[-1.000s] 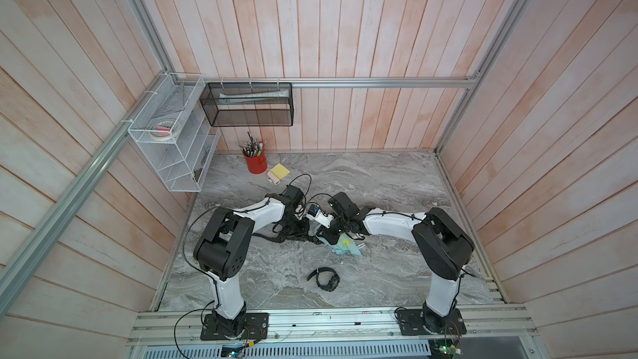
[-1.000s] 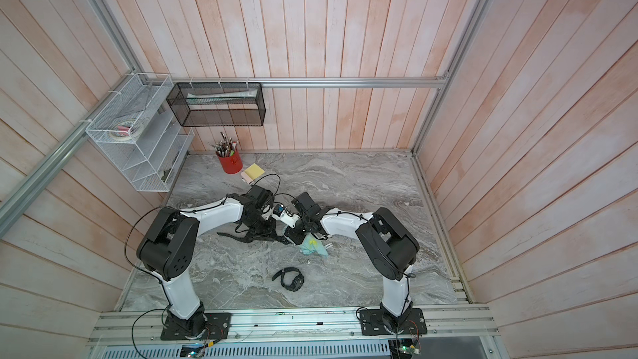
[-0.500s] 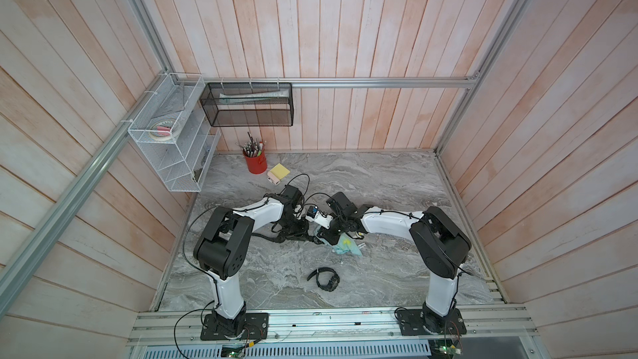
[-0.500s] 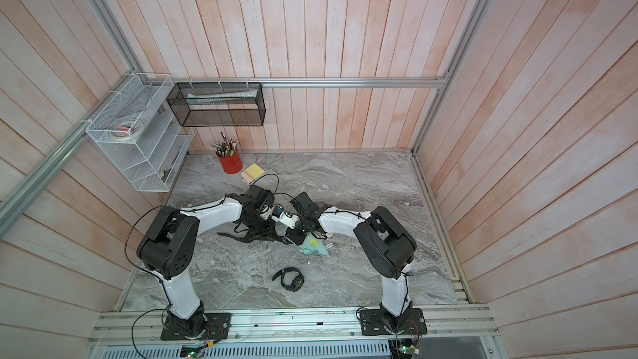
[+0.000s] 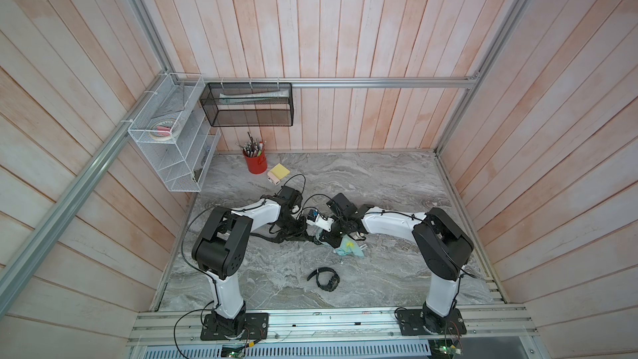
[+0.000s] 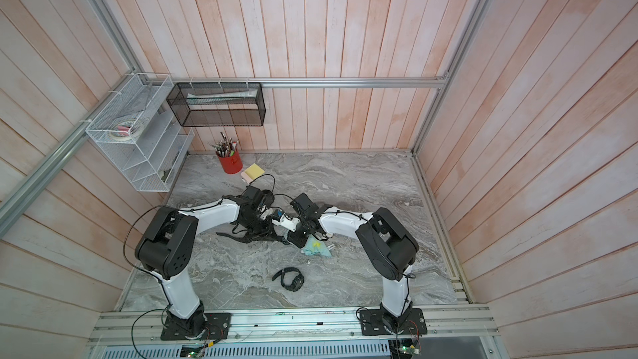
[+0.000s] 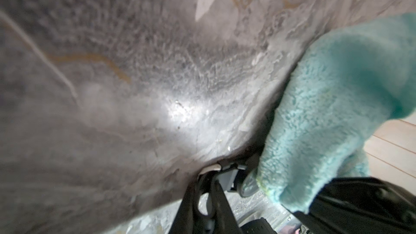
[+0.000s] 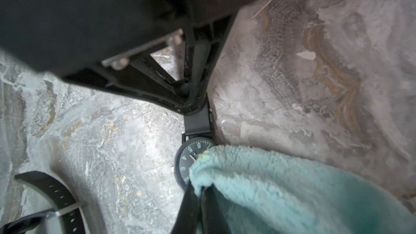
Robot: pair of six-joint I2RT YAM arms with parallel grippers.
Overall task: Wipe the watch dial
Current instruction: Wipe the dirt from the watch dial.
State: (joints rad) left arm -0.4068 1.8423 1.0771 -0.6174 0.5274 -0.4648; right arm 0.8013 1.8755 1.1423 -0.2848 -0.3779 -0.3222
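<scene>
— Right, what is the left gripper [image 8: 194, 105] doing?
— I have it nipped almost closed on the watch strap [image 8: 198, 123]. I reckon that pins things so nothing skids under the rubbing.
— And the dial [image 8: 185, 164]?
— Face up around the middle of the bench [image 5: 379, 184], half under the teal cloth [image 8: 281, 187]. My right gripper [image 8: 199, 196] is pinched fully closed on a fold, pressing it onto the glass.

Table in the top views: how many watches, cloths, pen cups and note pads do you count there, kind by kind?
Watches: 2 (watch being wiped, loose watch)
Cloths: 1 (teal cloth)
Pen cups: 1 (red pen cup)
Note pads: 2 (yellow pad, pink pad)
Total: 6
</scene>
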